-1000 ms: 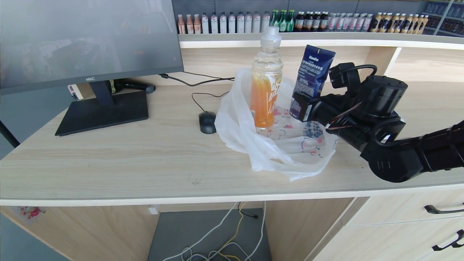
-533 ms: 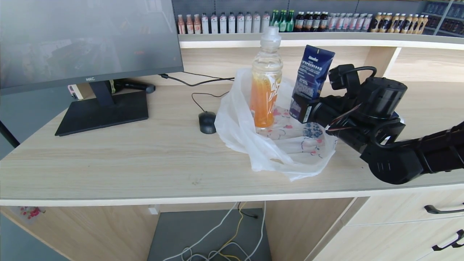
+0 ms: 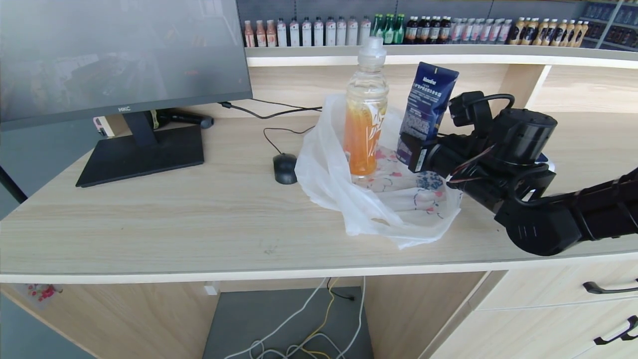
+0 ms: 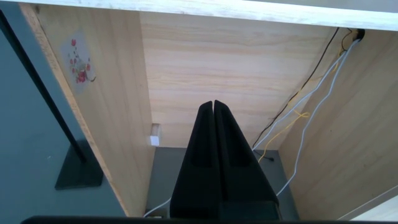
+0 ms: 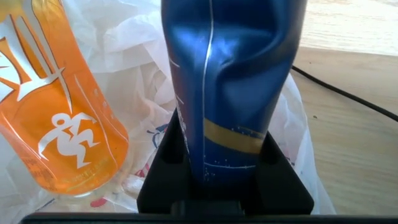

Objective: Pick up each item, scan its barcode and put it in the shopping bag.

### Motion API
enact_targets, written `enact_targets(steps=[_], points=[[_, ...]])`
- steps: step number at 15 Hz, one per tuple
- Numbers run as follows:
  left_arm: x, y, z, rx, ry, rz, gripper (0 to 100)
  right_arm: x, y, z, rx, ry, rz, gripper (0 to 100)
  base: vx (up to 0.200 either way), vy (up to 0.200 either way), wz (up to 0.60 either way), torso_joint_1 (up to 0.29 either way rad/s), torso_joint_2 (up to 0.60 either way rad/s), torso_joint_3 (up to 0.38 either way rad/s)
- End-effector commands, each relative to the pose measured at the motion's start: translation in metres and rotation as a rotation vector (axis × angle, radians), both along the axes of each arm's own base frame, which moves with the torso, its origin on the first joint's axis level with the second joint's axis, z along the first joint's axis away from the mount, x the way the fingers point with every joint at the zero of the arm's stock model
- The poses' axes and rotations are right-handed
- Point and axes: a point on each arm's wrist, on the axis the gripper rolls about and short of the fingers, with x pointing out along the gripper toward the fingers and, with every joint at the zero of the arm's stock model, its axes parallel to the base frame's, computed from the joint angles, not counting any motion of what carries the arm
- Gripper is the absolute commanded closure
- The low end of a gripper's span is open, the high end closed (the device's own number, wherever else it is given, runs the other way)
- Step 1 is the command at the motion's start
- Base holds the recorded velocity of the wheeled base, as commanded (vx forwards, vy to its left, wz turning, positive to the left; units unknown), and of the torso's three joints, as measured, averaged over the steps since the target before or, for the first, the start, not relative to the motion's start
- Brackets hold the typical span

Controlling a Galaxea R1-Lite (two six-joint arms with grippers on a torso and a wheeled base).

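Right gripper (image 3: 416, 149) is clamped on the lower end of a blue pouch (image 3: 428, 102), one finger on each side, and the foil is pinched in between them; the right wrist view shows the same grip (image 5: 227, 165) with the pouch (image 5: 230, 74) dented in the middle. The pouch stands roughly upright, leaning a little, over the open mouth of the white plastic shopping bag (image 3: 324, 174). I can't tell whether its bottom edge touches the bag film. An orange drink bottle (image 3: 366, 114) stands upright inside the bag, with clear liquid near the top and a pale cap. It is just beside the pouch on the robot's left, with a narrow gap between them. Up close, the bottle (image 5: 62, 124) has bag plastic (image 5: 140, 56) bunched behind it. The bag lies crumpled on the light wood counter (image 3: 174, 219), its printed side spread toward the front edge. The left gripper (image 4: 214, 106) hangs below counter level, its fingers pressed flat together with nothing between them, facing the wooden panel under the desk and some loose cables (image 4: 311, 106). On the counter to the robot's left are a dark monitor (image 3: 119, 55) on a flat black stand and a black mouse (image 3: 285, 168) just beside the bag, its thin cord running back. A row of drink bottles (image 3: 448, 30) lines the shelf behind the counter.
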Motion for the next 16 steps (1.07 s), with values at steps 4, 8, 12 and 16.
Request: enact_targets(steps=[4, 8, 12, 16], points=[[0.000, 0.000, 0.000, 0.000, 0.000, 0.000, 100, 0.000, 0.000, 0.002, 0.009, -0.010, -0.001, 0, 0.000, 0.000, 0.00, 0.000, 0.00, 0.000], [0.000, 0.000, 0.000, 0.000, 0.000, 0.000, 100, -0.001, 0.000, 0.002, 0.011, -0.021, -0.001, 0, 0.000, 0.000, 0.00, 0.000, 0.00, 0.000], [0.000, 0.000, 0.000, 0.000, 0.000, 0.000, 100, -0.006, -0.002, 0.009, 0.048, -0.074, 0.006, 0, 0.000, 0.000, 0.00, 0.000, 0.00, 0.000], [0.000, 0.000, 0.000, 0.000, 0.000, 0.000, 100, -0.034, -0.013, 0.052, 0.095, -0.179, 0.009, 0, 0.000, 0.000, 0.00, 0.000, 0.00, 0.000]])
